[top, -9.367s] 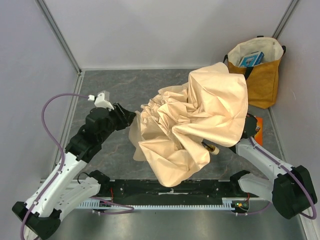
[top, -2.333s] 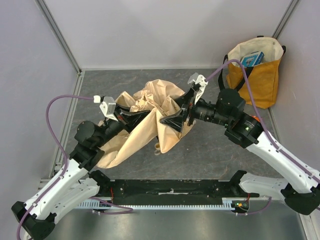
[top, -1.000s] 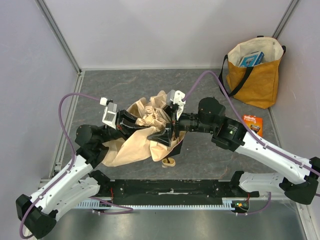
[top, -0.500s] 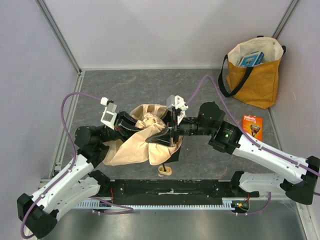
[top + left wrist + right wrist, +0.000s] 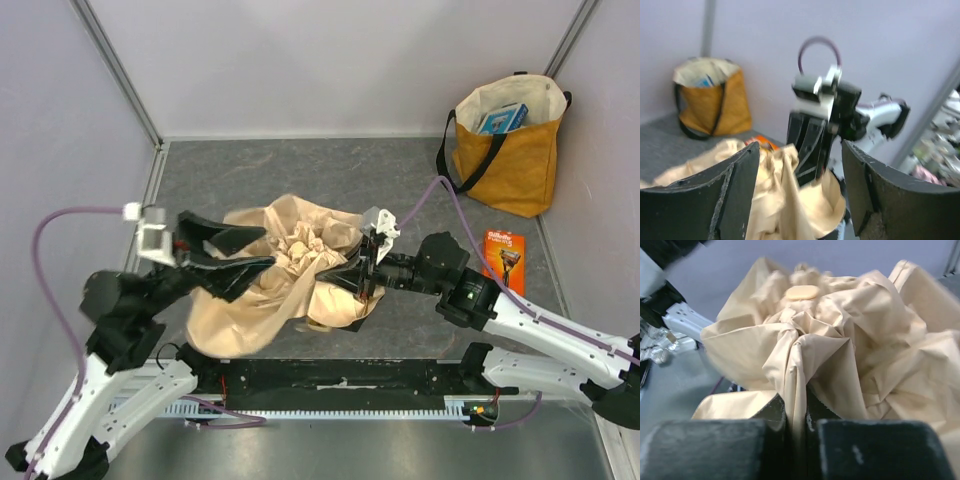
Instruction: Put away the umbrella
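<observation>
The umbrella [image 5: 285,285] is held up as a crumpled heap of pale beige fabric above the middle of the grey floor. From the right, my right gripper [image 5: 335,280] reaches into the heap, shut on a fold of the umbrella's fabric [image 5: 795,405] pinched between its black jaws. A small round cream cap [image 5: 801,292] tops the bunched fabric [image 5: 850,345]. My left gripper [image 5: 266,248] stands open at the heap's left side; its fingers [image 5: 720,200] straddle loose fabric [image 5: 772,195] without gripping it. The shaft and handle are hidden.
A mustard-yellow tote bag [image 5: 510,150] with black straps stands at the back right corner, a blue box [image 5: 502,118] inside it. An orange razor pack [image 5: 503,255] lies on the floor by the right arm. Walls close in the left, back and right.
My left gripper has let go of the fabric, opened, and risen. My right gripper has closed on a fold of the umbrella. The heap has spread out to the left.
</observation>
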